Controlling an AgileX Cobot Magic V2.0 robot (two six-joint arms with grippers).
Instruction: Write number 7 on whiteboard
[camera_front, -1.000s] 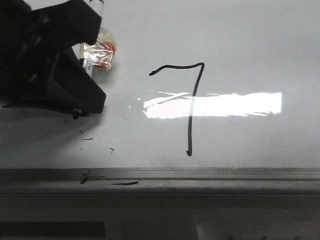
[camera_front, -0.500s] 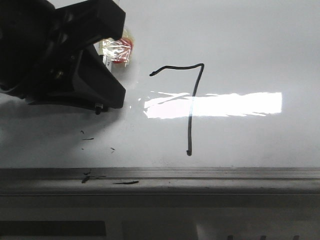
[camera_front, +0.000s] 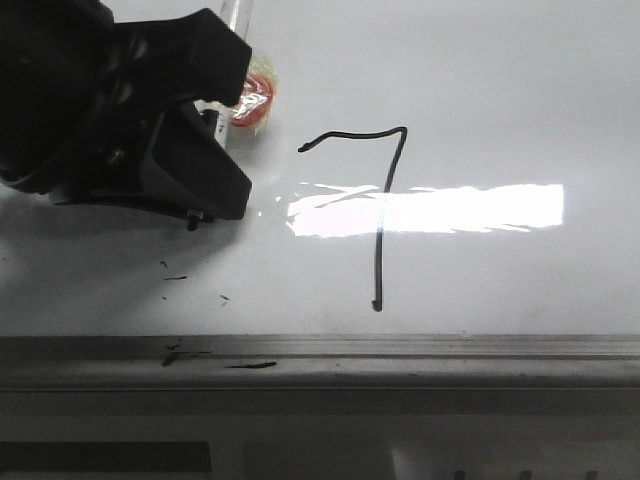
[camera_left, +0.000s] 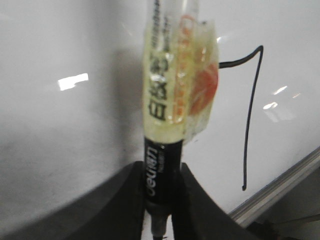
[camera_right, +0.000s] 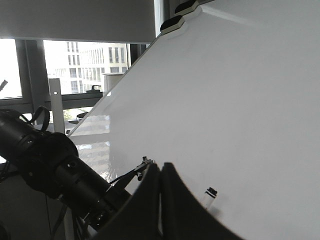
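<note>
The whiteboard (camera_front: 500, 80) fills the front view, with a grey metal ledge (camera_front: 400, 350) along its bottom edge. The number 7 (camera_front: 380, 250) is drawn in thin black marker at the board's middle, and also shows in the left wrist view (camera_left: 251, 120). My left gripper (camera_front: 205, 105) is at the upper left, left of the 7's top bar. It is shut on a black marker (camera_left: 162, 165) wrapped in yellowish tape with a red patch (camera_front: 250, 95). My right gripper (camera_right: 160, 167) is shut and empty, off the board's side. The marker's far end (camera_right: 211, 193) shows in that view.
A bright rectangular reflection (camera_front: 470, 208) crosses the 7's stem. Small black specks (camera_front: 175, 277) lie below the left gripper and dashes (camera_front: 250, 366) on the ledge. The right wrist view shows the left arm (camera_right: 50, 170), windows (camera_right: 90, 65) and board clips (camera_right: 172, 23).
My left gripper has moved right and slightly up with the marker, closer to the 7's top bar. The 7 looks the same.
</note>
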